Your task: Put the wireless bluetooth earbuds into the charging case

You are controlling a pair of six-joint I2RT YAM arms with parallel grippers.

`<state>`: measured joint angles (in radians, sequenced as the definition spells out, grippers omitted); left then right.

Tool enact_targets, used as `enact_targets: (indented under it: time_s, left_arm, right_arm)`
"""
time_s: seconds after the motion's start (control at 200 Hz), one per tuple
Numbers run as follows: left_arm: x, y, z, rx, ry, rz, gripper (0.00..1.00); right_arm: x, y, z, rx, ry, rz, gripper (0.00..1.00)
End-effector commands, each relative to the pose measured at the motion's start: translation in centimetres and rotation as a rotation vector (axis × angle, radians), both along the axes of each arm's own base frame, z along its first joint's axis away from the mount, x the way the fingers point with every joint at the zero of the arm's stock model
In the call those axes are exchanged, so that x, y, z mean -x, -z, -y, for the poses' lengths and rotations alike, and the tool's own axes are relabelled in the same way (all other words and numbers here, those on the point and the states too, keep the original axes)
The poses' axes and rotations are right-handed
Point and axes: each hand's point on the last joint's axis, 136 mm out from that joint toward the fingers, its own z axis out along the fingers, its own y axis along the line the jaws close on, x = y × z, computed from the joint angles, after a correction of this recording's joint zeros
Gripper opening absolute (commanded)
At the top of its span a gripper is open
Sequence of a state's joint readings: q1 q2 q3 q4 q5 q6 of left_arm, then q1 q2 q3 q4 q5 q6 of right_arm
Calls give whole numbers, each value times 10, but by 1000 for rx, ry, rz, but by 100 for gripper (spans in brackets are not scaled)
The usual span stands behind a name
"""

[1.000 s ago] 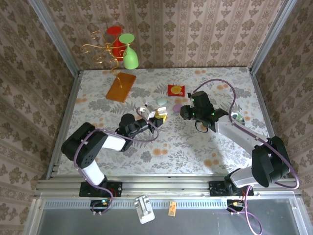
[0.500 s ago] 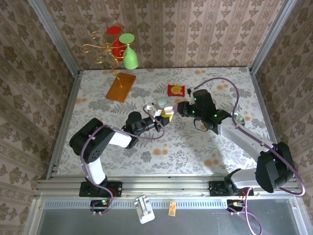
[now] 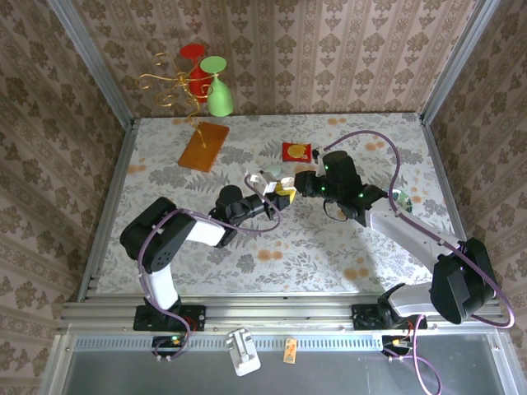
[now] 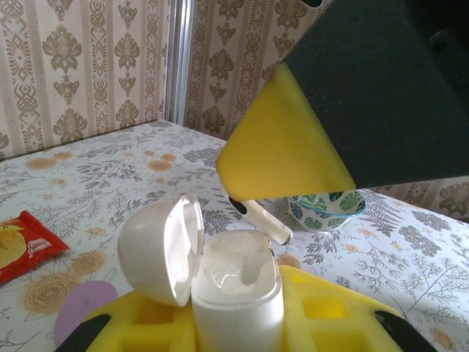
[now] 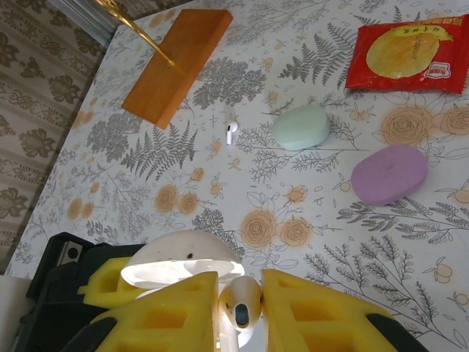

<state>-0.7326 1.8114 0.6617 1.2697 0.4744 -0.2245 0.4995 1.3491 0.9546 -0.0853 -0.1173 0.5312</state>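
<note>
Earbud (image 5: 240,305): white, pinched btwn the yellow foam pads (image 5: 176,314) of R gripper (image 5: 240,317), jaws squeezed onto it. From the L wrist cam it slants out under one pad, just over the open well of the charging case (image 4: 238,290). Can't tell if it touches the rim; not seated in the well.

Charging case: white, upright, lid (image 4: 163,249) swung open to one side. Its body is clamped btwn the foam pads of L gripper (image 4: 238,324), jaws pressed tight on it. R gripper's tips sit right above L gripper's tips, the two meeting mid-table in the top view.

Ahead of R gripper on the floral table (image 5: 330,242):
- loose earbud (image 5: 231,132), lying flat, well out from the tips
- mint oval case (image 5: 301,127), just beside the loose bud, to its right, not touching
- purple oval case (image 5: 389,174), nearer the gripper, off to the right, apart from the mint one
- red snack packet (image 5: 410,45), farther out on the right
- orange wooden block (image 5: 178,64), farther out on the left, w/ a gold wire stand (image 5: 135,26) meeting it near its middle

Beyond R gripper's pad in the L wrist cam there's a leaf-patterned bowl (image 4: 326,209) on the table; in the top view it sits close by R arm's forearm.
</note>
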Motion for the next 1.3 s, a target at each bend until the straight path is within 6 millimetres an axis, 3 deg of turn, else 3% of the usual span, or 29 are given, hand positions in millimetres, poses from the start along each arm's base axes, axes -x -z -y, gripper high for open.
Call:
enact_targets:
  time_s: [0.0,0.44,1.295]
  left_arm:
    - [0,-5,4,23,12,9,10]
    - [4,-8,9,36,46,-5,10]
    - [0,-27,12,113,32,-92,10]
  right_arm:
    - [-4,-26,-3,-23,5,60,23]
    - [-9,-33,-3,-28,14,98,23]
    - [-11,-21,-4,-20,7,91,22]
